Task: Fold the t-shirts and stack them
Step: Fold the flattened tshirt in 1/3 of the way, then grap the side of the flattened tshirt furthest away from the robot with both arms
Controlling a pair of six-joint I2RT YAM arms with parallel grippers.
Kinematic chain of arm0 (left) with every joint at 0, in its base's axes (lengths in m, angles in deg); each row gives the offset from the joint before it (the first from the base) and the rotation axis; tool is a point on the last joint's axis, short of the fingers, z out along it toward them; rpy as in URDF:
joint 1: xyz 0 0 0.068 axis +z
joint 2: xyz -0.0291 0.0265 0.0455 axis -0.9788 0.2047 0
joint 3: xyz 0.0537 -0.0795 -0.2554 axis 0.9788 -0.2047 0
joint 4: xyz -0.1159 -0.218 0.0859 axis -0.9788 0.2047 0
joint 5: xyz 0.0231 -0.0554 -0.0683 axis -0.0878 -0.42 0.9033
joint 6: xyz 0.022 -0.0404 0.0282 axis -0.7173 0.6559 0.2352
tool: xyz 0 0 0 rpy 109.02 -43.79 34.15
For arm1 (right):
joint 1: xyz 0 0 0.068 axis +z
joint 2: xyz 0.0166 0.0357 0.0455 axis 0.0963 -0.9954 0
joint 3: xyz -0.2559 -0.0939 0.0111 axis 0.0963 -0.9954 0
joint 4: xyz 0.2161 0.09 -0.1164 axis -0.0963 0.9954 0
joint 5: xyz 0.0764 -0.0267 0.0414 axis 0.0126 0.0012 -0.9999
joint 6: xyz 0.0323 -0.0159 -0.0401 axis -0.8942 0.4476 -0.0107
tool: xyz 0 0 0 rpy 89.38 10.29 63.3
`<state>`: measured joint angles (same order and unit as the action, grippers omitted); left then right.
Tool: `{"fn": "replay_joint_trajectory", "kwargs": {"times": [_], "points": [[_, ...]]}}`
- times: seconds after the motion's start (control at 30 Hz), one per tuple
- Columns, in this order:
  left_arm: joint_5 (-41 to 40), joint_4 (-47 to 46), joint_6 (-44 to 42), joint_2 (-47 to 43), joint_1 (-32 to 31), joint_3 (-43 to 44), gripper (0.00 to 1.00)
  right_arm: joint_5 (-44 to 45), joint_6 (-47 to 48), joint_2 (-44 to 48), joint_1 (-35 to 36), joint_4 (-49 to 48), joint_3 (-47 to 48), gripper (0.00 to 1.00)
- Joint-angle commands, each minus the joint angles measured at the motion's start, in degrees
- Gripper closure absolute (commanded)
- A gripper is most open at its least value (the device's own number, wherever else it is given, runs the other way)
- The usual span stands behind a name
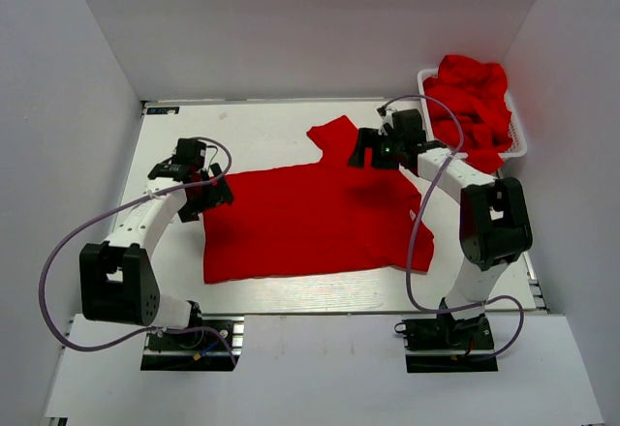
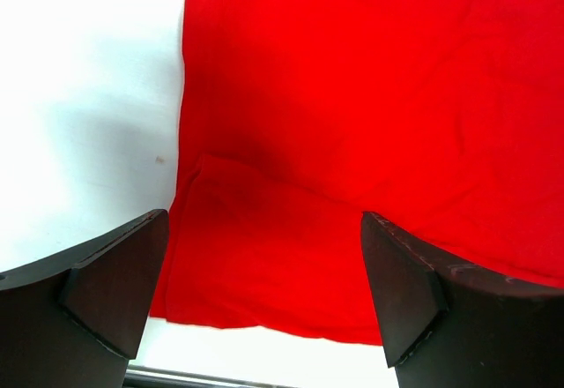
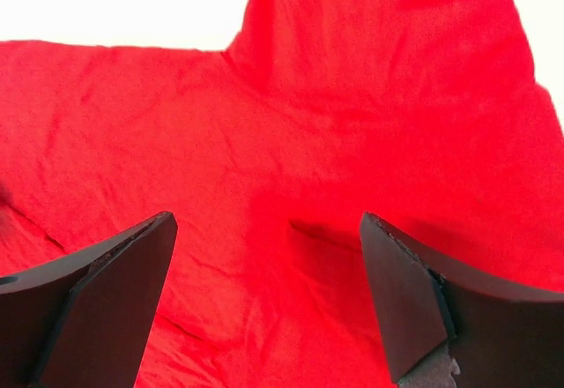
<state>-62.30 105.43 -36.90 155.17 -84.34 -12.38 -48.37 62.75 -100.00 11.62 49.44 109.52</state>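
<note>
One red t-shirt [image 1: 310, 218] lies spread flat on the white table, one sleeve [image 1: 334, 136] pointing to the back. My left gripper [image 1: 215, 194] hovers open over the shirt's left edge. In the left wrist view the red cloth [image 2: 370, 97] fills the gap between the fingers, with a small folded-over flap [image 2: 256, 247] at its edge, and nothing is held. My right gripper [image 1: 366, 150] stands open above the shirt near that sleeve. The right wrist view shows wrinkled red fabric [image 3: 264, 141] under the empty, spread jaws. More red t-shirts [image 1: 475, 97] are heaped in a basket.
The white mesh basket [image 1: 520, 136] sits at the back right corner, close to the right arm. White walls enclose the table on three sides. Bare white table [image 1: 252, 131] shows behind the shirt and along its front edge [image 1: 291, 295].
</note>
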Motion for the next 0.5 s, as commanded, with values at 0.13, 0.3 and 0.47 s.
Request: {"fn": "replay_joint_trajectory", "kwargs": {"times": [0.13, 0.3, 0.47], "points": [[-2.9, -0.2, -0.9, 6.4, 0.4, 9.6, 0.0, 5.6, 4.8, -4.3, 1.0, 6.0, 12.7, 0.1], [-6.8, 1.9, -1.7, 13.5, 0.9, 18.2, 0.0, 9.7, 6.5, -13.1, 1.2, 10.6, 28.9, 0.1], [-9.9, 2.2, -1.7, 19.2, 1.6, 23.7, 0.0, 13.0, 5.8, -23.4, 1.1, 11.1, 40.9, 0.1]]}}
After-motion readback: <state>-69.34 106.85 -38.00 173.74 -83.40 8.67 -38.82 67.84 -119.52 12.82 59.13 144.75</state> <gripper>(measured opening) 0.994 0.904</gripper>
